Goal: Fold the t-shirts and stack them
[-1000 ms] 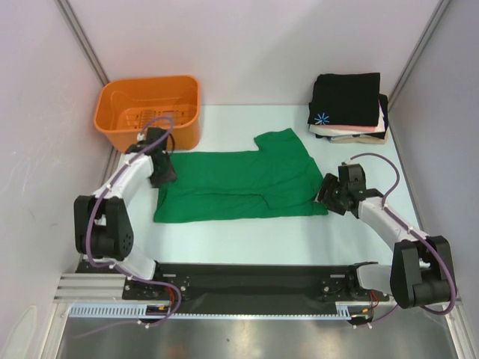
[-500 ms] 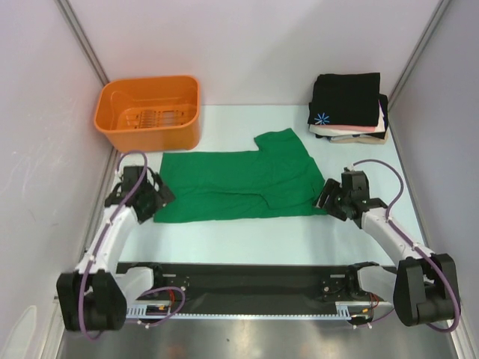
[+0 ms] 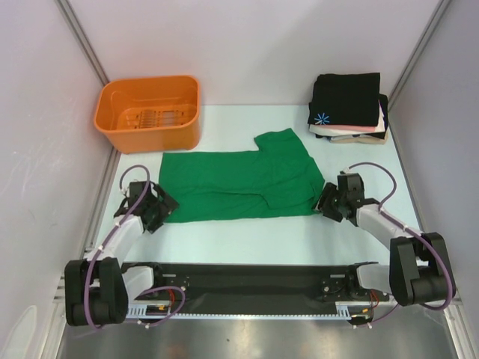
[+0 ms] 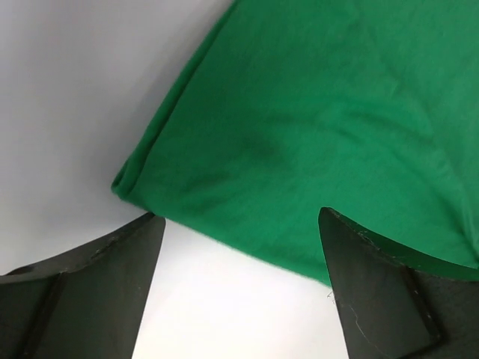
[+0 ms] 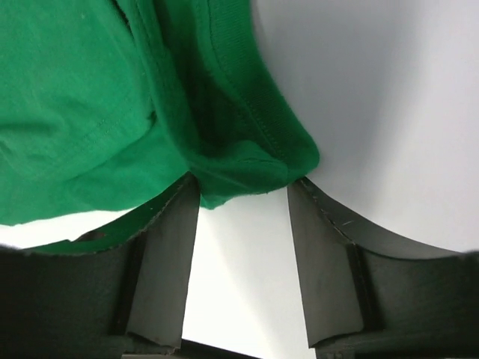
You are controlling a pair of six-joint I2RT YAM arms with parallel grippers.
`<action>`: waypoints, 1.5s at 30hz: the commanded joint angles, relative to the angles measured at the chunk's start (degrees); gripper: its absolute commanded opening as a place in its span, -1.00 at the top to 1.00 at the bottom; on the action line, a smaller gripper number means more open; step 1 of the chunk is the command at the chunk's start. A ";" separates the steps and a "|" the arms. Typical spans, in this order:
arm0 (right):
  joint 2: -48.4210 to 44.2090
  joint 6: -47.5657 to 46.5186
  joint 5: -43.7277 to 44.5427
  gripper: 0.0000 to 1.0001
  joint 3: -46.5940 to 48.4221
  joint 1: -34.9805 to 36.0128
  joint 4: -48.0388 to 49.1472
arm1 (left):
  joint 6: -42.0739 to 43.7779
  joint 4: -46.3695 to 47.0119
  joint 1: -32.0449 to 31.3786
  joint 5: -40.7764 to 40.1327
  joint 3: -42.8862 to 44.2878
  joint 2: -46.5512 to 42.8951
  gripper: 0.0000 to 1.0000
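Note:
A bright green t-shirt [image 3: 239, 183] lies flat and partly folded in the middle of the table. My left gripper [image 3: 159, 209] is open at its near left corner; in the left wrist view the shirt's edge [image 4: 299, 134] lies just ahead of the open gripper [image 4: 239, 215]. My right gripper [image 3: 326, 200] is open at the near right corner; in the right wrist view the bunched hem [image 5: 247, 149] sits between the tips of the open gripper [image 5: 243, 183]. A folded black t-shirt with a starburst mark [image 3: 346, 97] tops a stack of pink and white shirts [image 3: 352, 132] at the back right.
An orange plastic basket [image 3: 150, 112] stands at the back left, near the shirt's far left corner. Walls close in the white table [image 3: 239, 232] on the left, right and back. A black strip runs along the near edge by the arm bases.
My left gripper has moved from the shirt's far left edge back to its near left corner. My right gripper has edged in and down onto the near right corner. The shirt has not moved.

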 commanded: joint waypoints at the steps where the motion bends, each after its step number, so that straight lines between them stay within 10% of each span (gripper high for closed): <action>1: 1.90 0.13 2.28 -0.09 2.05 -0.36 2.25 | -0.62 2.99 1.87 -3.39 -2.31 2.43 -0.82; 3: 3.48 0.05 2.37 0.07 2.58 -0.36 2.51 | -0.70 3.78 1.96 -3.92 -2.14 3.65 -0.70; 10: 4.54 -0.39 3.78 1.00 7.32 -1.94 0.15 | -0.97 5.98 2.23 -0.94 0.94 6.65 0.99; 28: -17.85 11.28 9.58 1.00 2.68 -7.57 -21.47 | -3.95 -7.28 2.22 8.47 -1.95 -10.57 0.99; 31: -24.69 13.39 9.58 1.00 0.31 -7.57 -24.81 | -8.32 -10.09 -1.54 9.61 -2.93 -15.39 0.78; 36: -31.31 19.38 2.91 -0.94 -0.15 -7.57 -24.47 | -8.62 -15.36 -1.99 12.87 1.10 -21.38 -0.93; 45: -10.55 8.46 3.14 -0.99 18.19 -2.50 -12.17 | 11.58 -19.16 -1.91 6.99 20.08 -16.48 -1.00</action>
